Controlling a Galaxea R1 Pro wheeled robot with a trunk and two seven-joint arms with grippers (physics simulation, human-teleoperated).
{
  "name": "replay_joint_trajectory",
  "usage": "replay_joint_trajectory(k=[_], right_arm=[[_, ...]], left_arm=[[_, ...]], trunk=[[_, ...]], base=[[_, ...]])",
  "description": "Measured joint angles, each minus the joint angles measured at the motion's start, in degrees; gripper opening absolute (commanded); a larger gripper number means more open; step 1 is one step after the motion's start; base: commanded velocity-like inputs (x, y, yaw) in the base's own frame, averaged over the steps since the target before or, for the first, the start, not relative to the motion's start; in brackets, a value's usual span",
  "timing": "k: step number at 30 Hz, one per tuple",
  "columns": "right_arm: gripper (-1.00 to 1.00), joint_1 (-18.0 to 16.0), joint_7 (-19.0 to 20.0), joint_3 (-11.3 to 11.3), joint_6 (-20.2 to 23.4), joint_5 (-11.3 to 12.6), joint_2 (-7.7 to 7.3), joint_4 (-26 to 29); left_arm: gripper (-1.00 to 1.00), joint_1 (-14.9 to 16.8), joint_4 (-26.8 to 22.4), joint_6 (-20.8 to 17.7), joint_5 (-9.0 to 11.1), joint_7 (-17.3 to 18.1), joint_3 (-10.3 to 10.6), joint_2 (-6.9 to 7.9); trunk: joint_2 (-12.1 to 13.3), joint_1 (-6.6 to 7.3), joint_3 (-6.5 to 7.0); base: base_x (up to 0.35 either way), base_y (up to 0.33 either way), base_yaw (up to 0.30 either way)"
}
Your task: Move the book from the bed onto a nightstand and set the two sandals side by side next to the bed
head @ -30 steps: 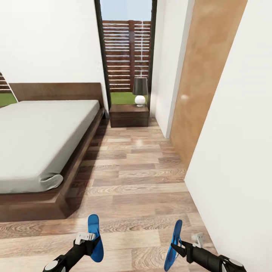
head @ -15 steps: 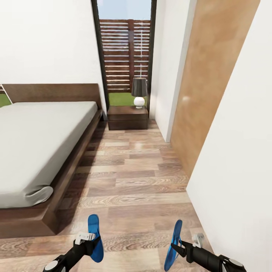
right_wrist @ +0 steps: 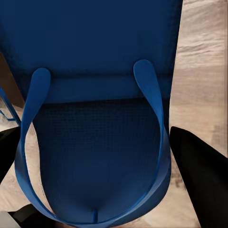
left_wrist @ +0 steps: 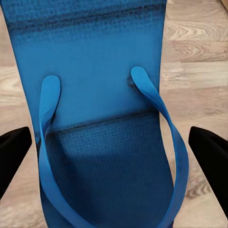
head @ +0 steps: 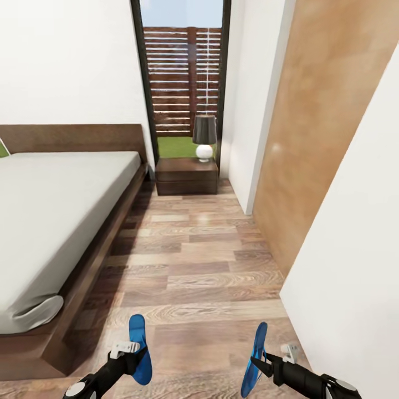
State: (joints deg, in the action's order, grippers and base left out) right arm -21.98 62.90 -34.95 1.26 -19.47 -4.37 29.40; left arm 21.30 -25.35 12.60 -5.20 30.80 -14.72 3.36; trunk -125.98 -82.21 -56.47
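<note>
The head camera looks forward and down along the wood floor (head: 205,266), the bed (head: 61,205) to its left. Each wrist camera sits very close over a blue sandal (left_wrist: 99,95) (right_wrist: 95,142), with that same floor behind it.

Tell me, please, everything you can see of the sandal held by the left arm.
The sandal is flat, bright blue, with a finely textured sole and a smooth looped strap. The left gripper holds it off the wood-plank floor, standing on end, toe down, near the bed's foot corner. The gripper's dark fingers flank it.
</note>
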Motion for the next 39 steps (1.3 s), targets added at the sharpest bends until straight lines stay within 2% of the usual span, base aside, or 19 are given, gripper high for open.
replay_joint_trajectory(k=[39], right_arm=[[-1.0,0.0,0.0,0.0,-0.01,0.0,0.0,0.0]], left_arm=[[-1.0,0.0,0.0,0.01,0.04,0.0,-0.04,0.01]], trunk=[[0.0,0.0,0.0]], base=[[0.331,0.0,0.0]])
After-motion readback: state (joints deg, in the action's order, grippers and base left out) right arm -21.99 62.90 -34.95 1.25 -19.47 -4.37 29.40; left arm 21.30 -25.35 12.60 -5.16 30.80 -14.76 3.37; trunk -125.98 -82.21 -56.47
